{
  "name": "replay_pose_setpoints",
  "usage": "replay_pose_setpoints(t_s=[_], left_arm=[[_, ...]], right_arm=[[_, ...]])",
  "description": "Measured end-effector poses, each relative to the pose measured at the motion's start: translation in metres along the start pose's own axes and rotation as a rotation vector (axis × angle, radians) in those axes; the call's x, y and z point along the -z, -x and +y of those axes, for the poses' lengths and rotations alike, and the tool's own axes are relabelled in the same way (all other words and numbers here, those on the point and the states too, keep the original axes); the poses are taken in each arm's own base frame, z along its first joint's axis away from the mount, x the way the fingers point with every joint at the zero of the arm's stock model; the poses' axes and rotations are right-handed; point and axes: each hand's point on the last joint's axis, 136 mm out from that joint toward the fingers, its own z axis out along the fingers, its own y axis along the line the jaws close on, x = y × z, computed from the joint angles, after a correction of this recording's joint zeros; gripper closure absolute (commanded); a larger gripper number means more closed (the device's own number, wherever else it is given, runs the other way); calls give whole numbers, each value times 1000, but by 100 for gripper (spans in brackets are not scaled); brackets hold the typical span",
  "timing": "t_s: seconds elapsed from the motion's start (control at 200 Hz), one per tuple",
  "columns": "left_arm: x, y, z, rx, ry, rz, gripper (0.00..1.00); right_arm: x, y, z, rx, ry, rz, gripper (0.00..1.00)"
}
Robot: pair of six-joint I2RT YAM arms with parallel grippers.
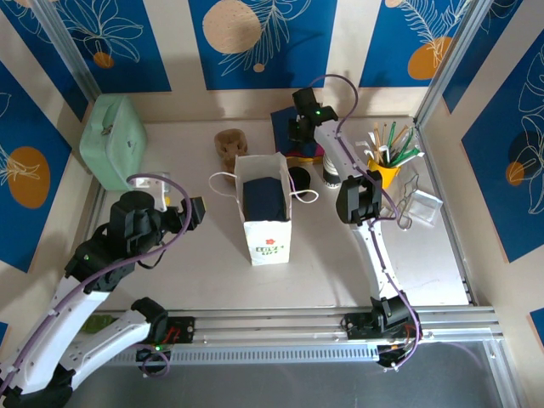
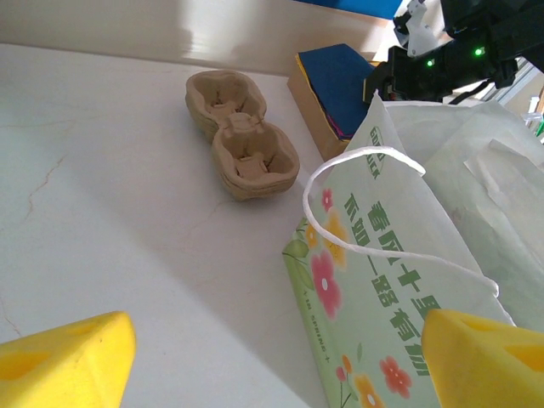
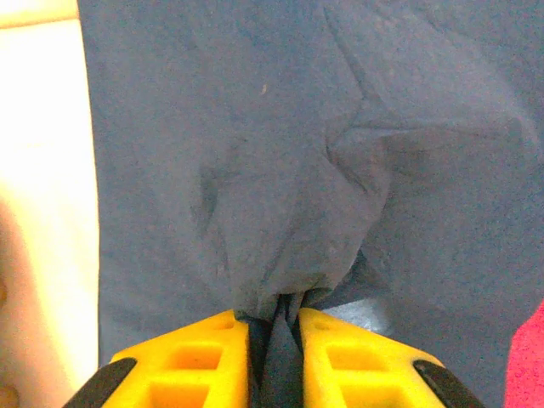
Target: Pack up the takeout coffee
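My right gripper [image 3: 274, 327] is shut on a pinched fold of the top dark blue napkin [image 3: 280, 170], which puckers up between the yellow fingers. From above, that gripper [image 1: 294, 136] reaches down onto the blue napkin stack [image 1: 280, 121] at the back. A white and green flowered paper bag [image 1: 268, 242] stands open mid-table with something dark blue inside. My left gripper [image 2: 276, 348] is open and holds nothing, high beside the bag [image 2: 382, 280]. A round black lid [image 1: 299, 177] lies right of the bag. I cannot tell whether it is the takeout coffee.
A brown pulp cup carrier [image 2: 242, 136] lies behind the bag on the left. A mint-green case [image 1: 112, 140] stands at the back left. A yellow cup of cutlery [image 1: 387, 166] and a clear holder [image 1: 422, 204] are at the right. A pink layer [image 3: 529, 357] shows under the napkins.
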Motion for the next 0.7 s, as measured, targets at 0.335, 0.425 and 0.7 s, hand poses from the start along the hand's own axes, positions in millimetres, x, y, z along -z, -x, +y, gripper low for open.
replay_pose_setpoints(t_s=[0.335, 0.425, 0.7], left_arm=[[1, 1, 0, 1, -1, -3, 13], [0, 1, 0, 1, -1, -2, 13], [-5, -2, -1, 0, 3, 17, 13]], right_arm=[[33, 14, 7, -5, 32, -31, 92], [54, 24, 12, -6, 53, -60, 94], [143, 55, 27, -5, 135, -169, 97]])
